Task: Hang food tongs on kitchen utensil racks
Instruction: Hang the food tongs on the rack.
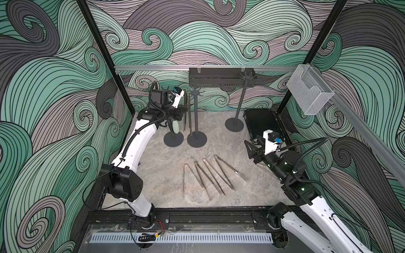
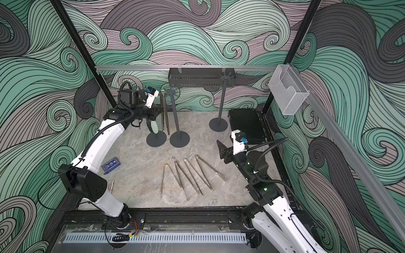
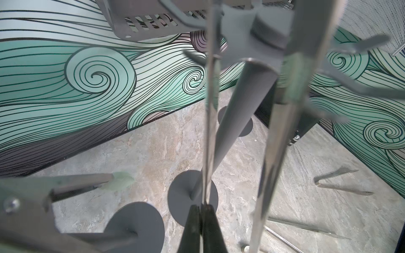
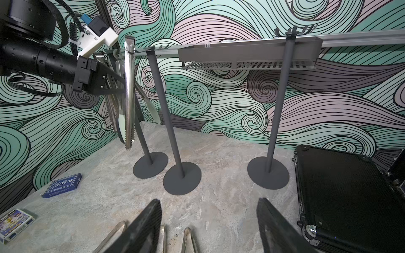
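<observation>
Three dark grey utensil racks stand at the back: the left rack, the middle rack and the right rack. Pale-green-tipped tongs hang from the left rack. My left gripper is shut on one arm of bare steel tongs, which hang upright between the left and middle racks. Their top end is level with the left rack's hooks; I cannot tell whether it rests on one. Several steel tongs lie on the table in front. My right gripper hovers open and empty just right of them.
A black perforated shelf hangs on the back rail behind the right rack. On the right rail is a clear mesh box. A black case lies at the back right. Two card boxes lie under the left arm.
</observation>
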{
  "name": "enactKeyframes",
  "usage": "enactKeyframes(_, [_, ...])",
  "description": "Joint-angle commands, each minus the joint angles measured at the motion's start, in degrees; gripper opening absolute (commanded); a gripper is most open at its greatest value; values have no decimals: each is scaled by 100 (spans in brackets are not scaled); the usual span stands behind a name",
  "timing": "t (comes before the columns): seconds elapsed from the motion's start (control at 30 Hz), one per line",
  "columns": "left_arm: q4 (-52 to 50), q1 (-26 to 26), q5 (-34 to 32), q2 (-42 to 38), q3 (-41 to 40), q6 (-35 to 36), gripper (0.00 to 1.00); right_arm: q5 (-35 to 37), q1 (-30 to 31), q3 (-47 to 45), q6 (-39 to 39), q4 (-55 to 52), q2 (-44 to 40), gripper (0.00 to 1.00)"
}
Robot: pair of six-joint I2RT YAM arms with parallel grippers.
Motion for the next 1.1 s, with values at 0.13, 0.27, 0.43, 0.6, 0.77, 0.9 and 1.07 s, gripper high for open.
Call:
enactKeyframes(0.13, [130,67,131,-70,260,-7,0,-70,-40,186,-19,47,36,70])
enactKeyframes(0.27, [107,61,135,-252,223,-38,0,-86,-42,194,-9,53,63,70])
enactKeyframes(0.43, [111,62,16,-596,112,-108,0,-112,-48,194,-5,61,78,70])
enactKeyframes(0.6, [44,67,-76,-905,-28,-126,0,-126,-48,181,8,55,74,69])
enactKeyframes(0.77, [-40,43,42,-1076,-264,-155,0,-126,-48,167,8,51,53,69])
enactKeyframes(0.9, [-15,16,32,-1079,-494,-152,0,-139,-48,168,16,52,53,69])
enactKeyframes(1.07, [54,-3,30,-901,-507,-135,0,-135,-53,168,16,36,36,69])
